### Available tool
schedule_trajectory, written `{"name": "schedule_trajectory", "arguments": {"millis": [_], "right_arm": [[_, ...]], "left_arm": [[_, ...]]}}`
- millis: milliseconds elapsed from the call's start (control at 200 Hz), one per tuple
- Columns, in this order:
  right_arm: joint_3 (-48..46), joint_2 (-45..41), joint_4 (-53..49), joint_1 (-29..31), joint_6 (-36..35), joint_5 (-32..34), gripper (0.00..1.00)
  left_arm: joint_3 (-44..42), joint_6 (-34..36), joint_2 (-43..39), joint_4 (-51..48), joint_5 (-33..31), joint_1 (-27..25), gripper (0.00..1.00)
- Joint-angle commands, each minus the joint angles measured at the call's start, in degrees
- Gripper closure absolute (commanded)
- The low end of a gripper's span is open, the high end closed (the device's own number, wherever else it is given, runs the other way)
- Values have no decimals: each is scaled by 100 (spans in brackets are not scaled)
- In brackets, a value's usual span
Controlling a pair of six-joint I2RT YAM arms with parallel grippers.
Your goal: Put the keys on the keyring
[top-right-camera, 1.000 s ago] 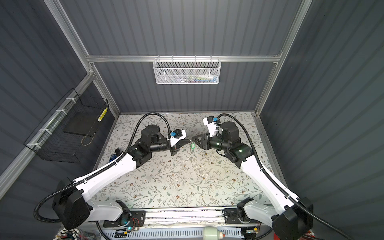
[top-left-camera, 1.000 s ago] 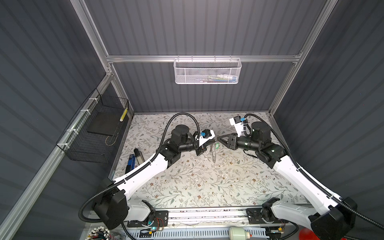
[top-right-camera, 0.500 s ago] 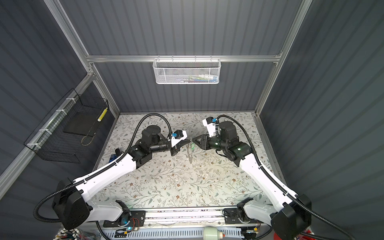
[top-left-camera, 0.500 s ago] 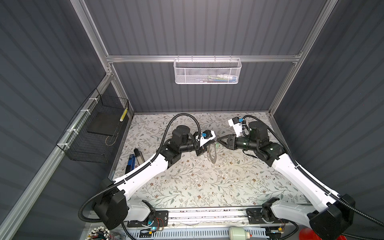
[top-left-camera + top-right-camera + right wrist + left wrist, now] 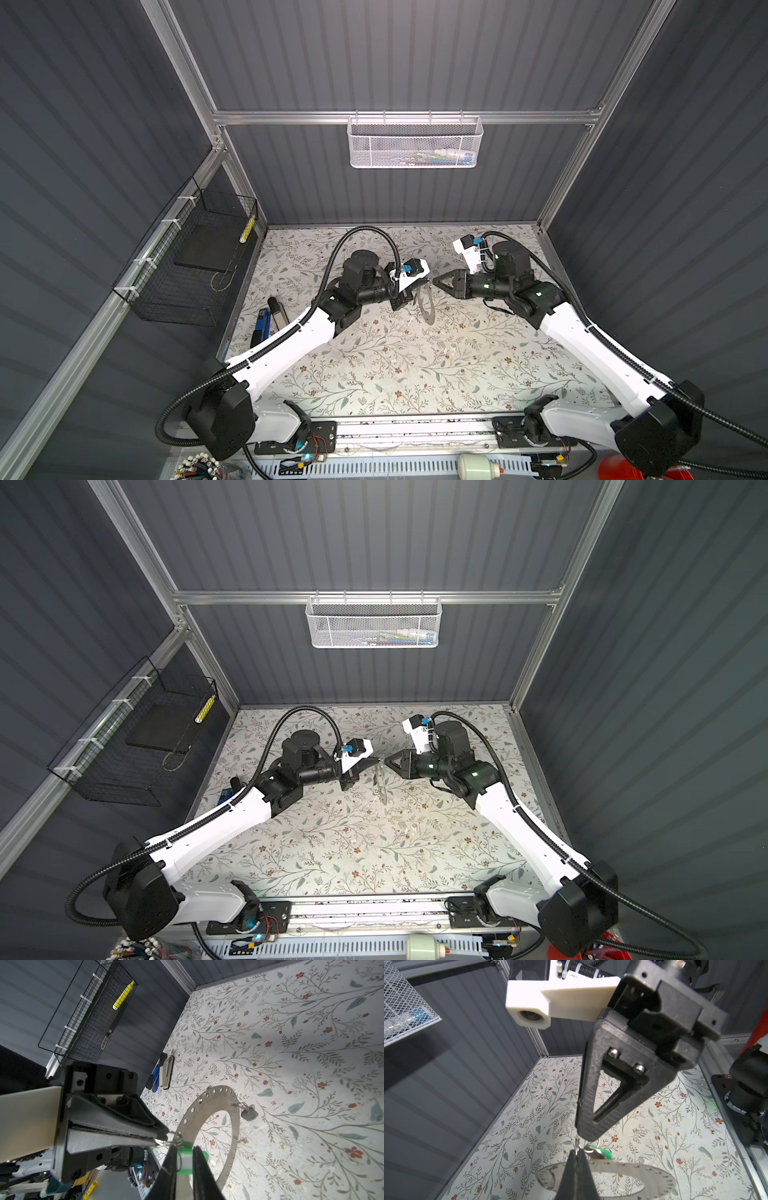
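Observation:
The keyring (image 5: 234, 1126) is a flat grey metal plate with rim holes. It hangs above the table in both top views (image 5: 426, 307) (image 5: 381, 787). My left gripper (image 5: 577, 1152) is shut on a small wire loop (image 5: 578, 1145) at the plate's rim. My right gripper (image 5: 185, 1150) meets it tip to tip (image 5: 434, 283) and is closing on the green key tag (image 5: 185, 1160), which hangs from that loop. The black-headed key (image 5: 249, 1113) dangles from another loop on the plate's far rim.
A black and white stapler (image 5: 277, 309) and a blue tool (image 5: 262, 328) lie by the table's left edge. A black wire basket (image 5: 195, 257) hangs on the left wall. A white mesh basket (image 5: 415, 143) hangs on the back wall.
The right gripper's jaws have narrowed around the green tag, and that arm has shifted slightly left. The left gripper has stayed shut and still.

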Motion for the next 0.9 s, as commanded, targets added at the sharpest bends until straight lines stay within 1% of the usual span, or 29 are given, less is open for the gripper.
{"name": "schedule_trajectory", "arguments": {"millis": [0, 180, 330, 460, 605, 800, 895], "right_arm": [[176, 12, -76, 17, 5, -28, 89], [141, -16, 22, 19, 77, -138, 100], [132, 51, 40, -20, 171, -306, 100], [116, 106, 25, -60, 216, -407, 100], [47, 169, 144, -182, 330, -678, 100], [-53, 307, 498, -260, 521, -1145, 100], [-36, 376, 556, -267, 535, -1264, 100]], "left_arm": [[176, 109, -170, 81, 37, -39, 100], [127, 85, -208, 134, 6, -30, 100], [-32, -61, -287, 509, -46, -29, 100], [-120, -145, -349, 731, 30, -15, 100], [-319, -344, -415, 1176, 263, 55, 100], [-619, -909, -333, 2215, 630, 195, 100], [-679, -1091, -236, 2588, 776, 206, 100]]}}
